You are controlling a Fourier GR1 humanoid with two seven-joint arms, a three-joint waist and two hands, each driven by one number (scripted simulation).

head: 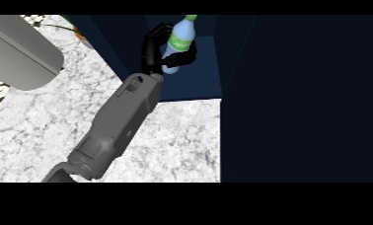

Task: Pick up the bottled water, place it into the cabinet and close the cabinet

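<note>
L hand (pixel 150 51) round water btl (pixel 180 35) at cabinet (pixel 205 73); btl partly hidden.

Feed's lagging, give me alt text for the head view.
The left hand holds the bottled water, slightly tilted, in the opening of the dark blue cabinet. Its grey forearm extends from the lower left over the marbled counter; a grey rounded object lies at upper left.
</note>
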